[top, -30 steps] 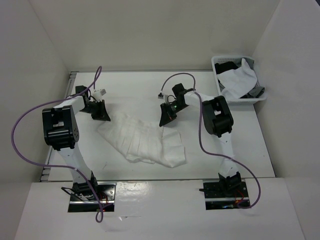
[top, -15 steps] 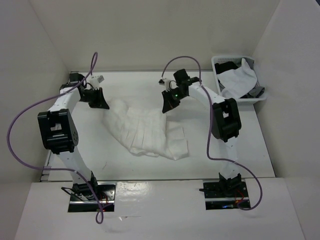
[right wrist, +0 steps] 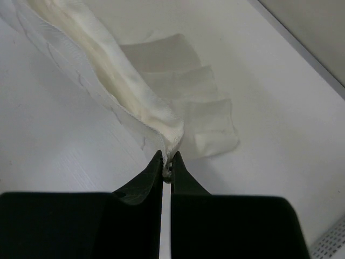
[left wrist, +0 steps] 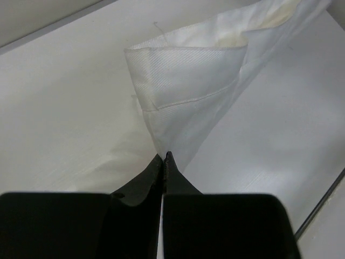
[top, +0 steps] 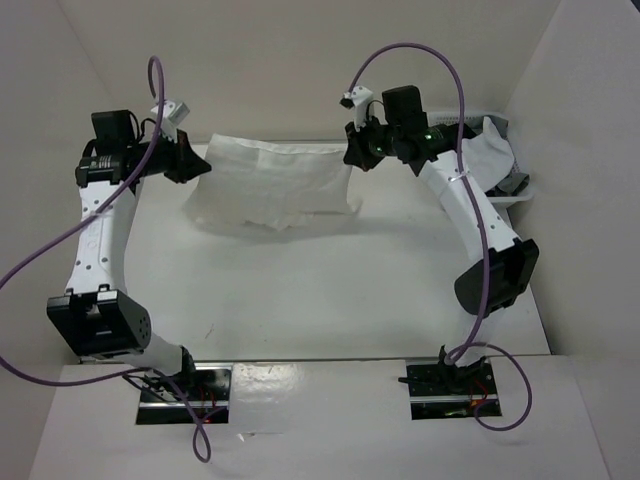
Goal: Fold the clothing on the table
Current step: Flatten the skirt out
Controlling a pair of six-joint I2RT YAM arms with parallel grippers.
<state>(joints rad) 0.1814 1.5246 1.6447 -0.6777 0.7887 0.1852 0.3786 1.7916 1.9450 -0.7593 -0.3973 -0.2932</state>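
— Looking down from above, you are holding the clothing (top: 275, 185) up over the far part of the tabletop (top: 330, 290), stretched between both arms. Your left fingers (top: 194, 161) are pinching its top left corner, closed tight on it.

— And your right fingers (top: 356, 150) are gripping the top right corner, closed on the fabric as well. The cloth is hanging down from its top edge as a wide sheet, with the pleats running downward. Whether the hem is touching the tabletop, I cannot tell you from here.

— Turning to your left wrist view, the two fingers are meeting at their tips with no gap showing, and the white fabric is rising straight out from between them. You are seeing a stitched band folding over at the corner, and the rest is trailing away to the upper right.

— In your right wrist view the fingers are pressing together too, with a bunched, creamy edge of the clothing caught at the tips. The band is running off to the upper left, and a few pleated panels are showing just beside it, against the white tabletop.
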